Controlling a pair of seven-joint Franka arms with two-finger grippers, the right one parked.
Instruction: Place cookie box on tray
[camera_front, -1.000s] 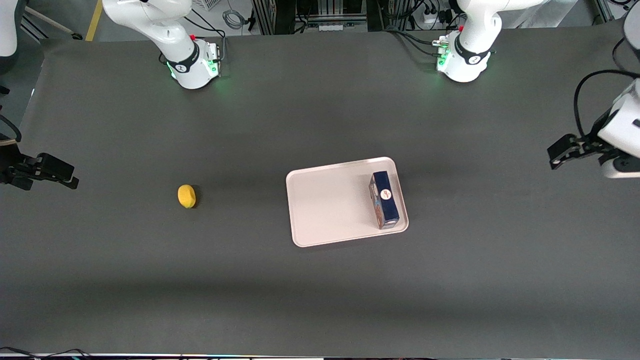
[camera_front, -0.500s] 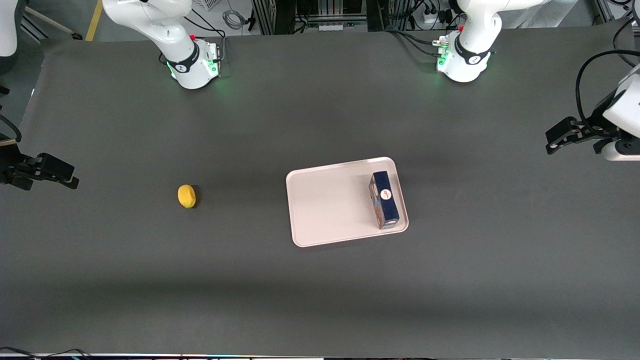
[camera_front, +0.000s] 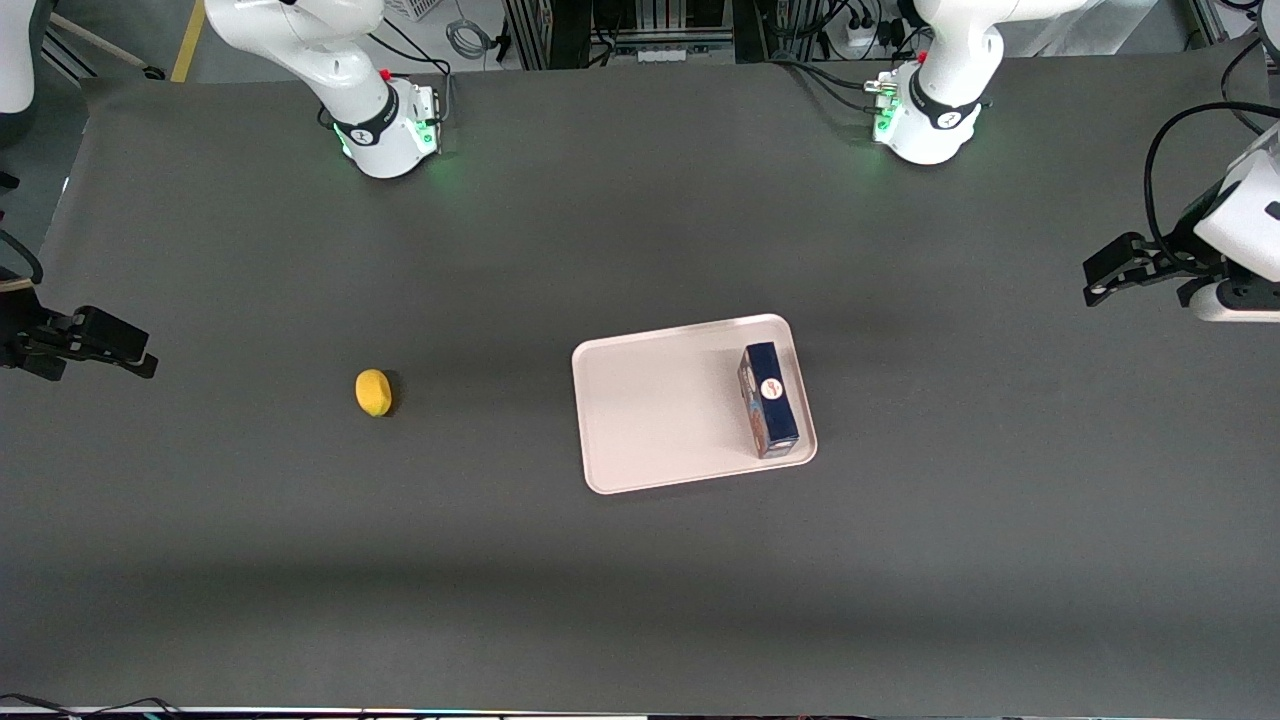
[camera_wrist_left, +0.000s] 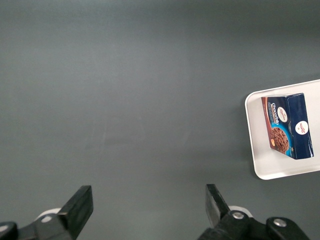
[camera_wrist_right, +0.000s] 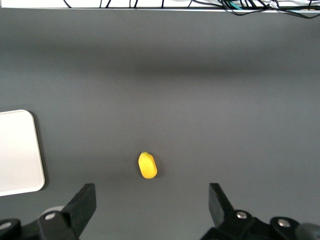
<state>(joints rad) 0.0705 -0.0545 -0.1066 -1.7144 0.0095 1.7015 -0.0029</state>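
From my station I see the cookie box (camera_front: 770, 399) lying on the tray (camera_front: 660, 410), close along the short rim at the working arm's end, with its long side parallel to that rim and its blue face with the round white-red logo turned up. The box is fully inside the rim and nothing touches it. The tray rests flat on the dark table (camera_front: 640, 600), about in the middle of it. My gripper (camera_front: 1097, 283) hangs above the bare table at the working arm's end, well apart from the tray and somewhat farther from the front camera than the tray is. In the left wrist view the gripper (camera_wrist_left: 147, 202) has its two fingers (camera_wrist_left: 80, 205) spread wide, with only dark table surface between them, so it is released and grasps nothing. In this same view the cookie box (camera_wrist_left: 289, 125) shows its cookie pictures on the side face, and the corner of the tray (camera_wrist_left: 260, 170) appears around it. A small yellow rounded object (camera_front: 373, 392) lies alone on the table toward the parked arm's end, well apart from the tray; the right wrist view shows it (camera_wrist_right: 147, 165) too.
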